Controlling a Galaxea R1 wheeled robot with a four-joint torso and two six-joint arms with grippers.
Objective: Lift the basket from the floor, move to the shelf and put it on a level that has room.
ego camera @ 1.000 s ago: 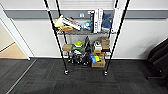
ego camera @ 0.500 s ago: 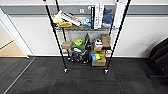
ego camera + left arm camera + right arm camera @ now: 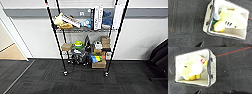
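the basket (image 3: pixel 209 26), holding a yellow plush toy (image 3: pixel 228 21), sits on the floor (image 3: pixel 185 18) facing the shelf (image 3: pixel 85 30); both pincers are fully open.

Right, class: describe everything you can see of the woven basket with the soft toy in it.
The basket is rectangular, its sides woven in cream and dark, with a dark braided rim and white cloth lining. A dark loop handle hangs at one short end, another at the far end. It sits upright and open-topped over dark grey carpet, holding a yellow plush toy with a red tag.
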